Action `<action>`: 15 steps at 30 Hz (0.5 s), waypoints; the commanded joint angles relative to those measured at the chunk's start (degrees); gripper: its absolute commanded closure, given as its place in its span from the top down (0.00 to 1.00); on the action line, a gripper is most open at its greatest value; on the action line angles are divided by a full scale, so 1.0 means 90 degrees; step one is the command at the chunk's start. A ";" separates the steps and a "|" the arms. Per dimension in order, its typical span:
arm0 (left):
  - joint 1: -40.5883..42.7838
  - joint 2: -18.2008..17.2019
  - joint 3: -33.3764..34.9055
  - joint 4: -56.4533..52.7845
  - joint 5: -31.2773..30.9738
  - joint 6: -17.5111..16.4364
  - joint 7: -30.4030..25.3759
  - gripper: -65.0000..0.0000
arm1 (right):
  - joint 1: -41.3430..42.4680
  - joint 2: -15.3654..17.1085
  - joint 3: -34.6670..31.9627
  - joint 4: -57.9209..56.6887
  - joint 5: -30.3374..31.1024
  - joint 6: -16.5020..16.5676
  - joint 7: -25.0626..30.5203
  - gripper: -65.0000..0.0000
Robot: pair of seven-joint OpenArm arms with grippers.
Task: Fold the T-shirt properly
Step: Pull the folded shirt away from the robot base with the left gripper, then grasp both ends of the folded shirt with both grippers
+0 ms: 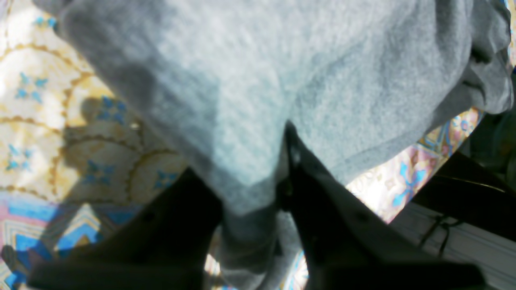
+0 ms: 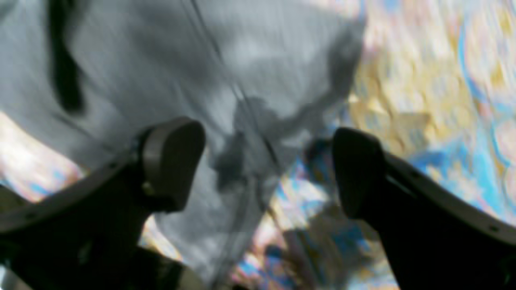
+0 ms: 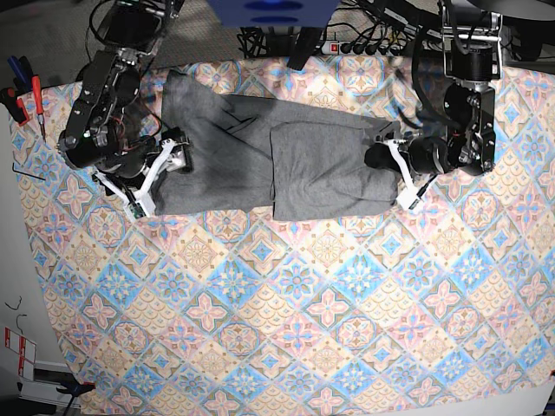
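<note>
Left pincer (image 1: 252, 189) is clamped on a bunch of the grey T-shirt (image 3: 325, 165), which is lying crumpled across the patterned tablecloth (image 3: 286, 303). Right pincer (image 2: 266, 173) is spread wide over the other end, nothing gripped.

no readable texts, labels, brands, numbers or signs on anything in the three views

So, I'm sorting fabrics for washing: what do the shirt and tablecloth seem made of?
The shirt looks like soft, matte cotton-type knit: heathered grey, draping in loose folds. The tablecloth has a printed-looking pattern; woven cloth or smooth vinyl, I can't tell.
</note>
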 commanded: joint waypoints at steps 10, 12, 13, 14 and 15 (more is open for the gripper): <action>-0.0070 -0.0067 -0.0016 0.0104 -0.0085 -0.0033 -0.0039 0.02 | 0.0177 -0.0124 0.1292 -0.0832 0.0642 -0.0006 0.0030 0.78; -0.0079 -0.0067 -0.0016 0.0104 -0.0085 -0.0033 -0.0029 0.02 | 0.0079 -0.0134 0.1409 -0.0890 0.0661 -0.0006 0.0089 0.78; -0.0089 -0.0067 -0.0016 0.0104 -0.0085 -0.0033 -0.0029 0.02 | 0.0069 -0.0134 0.1448 -0.0949 0.0681 -0.0006 0.0128 0.78; -0.0089 -0.0067 -0.0016 0.0104 -0.0085 -0.0033 -0.0029 0.02 | 0.0020 -0.0134 0.1458 -0.1066 0.0681 -0.0006 0.0187 0.78; -0.0099 -0.0067 -0.0016 0.0104 -0.0085 -0.0033 -0.0019 0.02 | -0.0019 -0.0134 0.1448 -0.1232 0.0691 -0.0006 0.0274 0.78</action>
